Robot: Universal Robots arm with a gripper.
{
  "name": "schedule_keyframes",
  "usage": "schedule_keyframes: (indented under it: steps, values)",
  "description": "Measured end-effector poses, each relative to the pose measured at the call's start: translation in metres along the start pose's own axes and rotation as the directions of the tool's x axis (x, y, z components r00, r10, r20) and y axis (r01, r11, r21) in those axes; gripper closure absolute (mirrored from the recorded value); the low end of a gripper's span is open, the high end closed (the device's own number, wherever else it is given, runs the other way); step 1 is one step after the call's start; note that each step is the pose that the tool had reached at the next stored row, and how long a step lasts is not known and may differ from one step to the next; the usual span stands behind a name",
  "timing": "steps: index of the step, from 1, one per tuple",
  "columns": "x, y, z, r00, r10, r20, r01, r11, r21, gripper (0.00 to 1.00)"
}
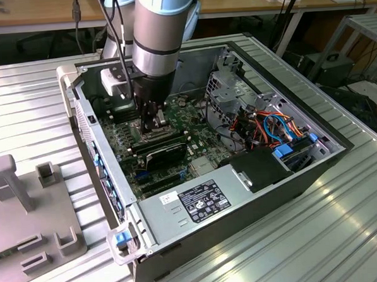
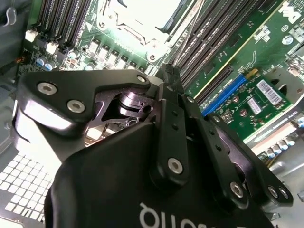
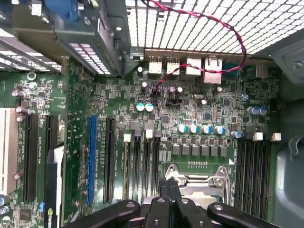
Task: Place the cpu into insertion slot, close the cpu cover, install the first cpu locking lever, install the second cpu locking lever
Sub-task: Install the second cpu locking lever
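Note:
My gripper point(image 1: 153, 124) reaches down into the open computer case, its black fingers pressed together with no gap, right at the edge of the insertion slot point(image 3: 202, 184). In both wrist views the fingertips point(image 2: 170, 72) end at the slot's silver rim. The cpu cover point(image 2: 124, 34) looks to lie flat on the slot, with screws at its corners. A pale, glaring surface fills its window, and I cannot tell whether that is the cpu. A thin metal locking lever point(image 2: 188, 21) runs along the slot's side close to the fingertips. Whether the fingers touch it is hidden.
Long black memory slots point(image 3: 254, 166) flank the slot on both sides. A blue expansion slot point(image 3: 91, 156) and a green card point(image 2: 266, 95) lie further along the board. The power supply point(image 1: 198, 200), drive cage with cables point(image 1: 270, 124) and case walls hem the arm in. A grey fixture point(image 1: 28, 212) sits outside.

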State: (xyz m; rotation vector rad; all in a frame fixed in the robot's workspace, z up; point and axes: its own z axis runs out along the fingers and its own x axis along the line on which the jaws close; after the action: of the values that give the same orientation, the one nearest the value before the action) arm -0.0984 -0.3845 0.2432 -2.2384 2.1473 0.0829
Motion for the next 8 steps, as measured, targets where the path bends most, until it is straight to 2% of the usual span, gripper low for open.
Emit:
schedule_keyframes:
  steps: [6,8]
  values:
    - [0.0,0.0022,0.0026,1.0,0.002,0.0006,-0.002,1.0,0.0,0.89]
    - [0.0003,0.0022,0.0064,1.0,0.004,0.0009,-0.004,1.0,0.0001,0.89]
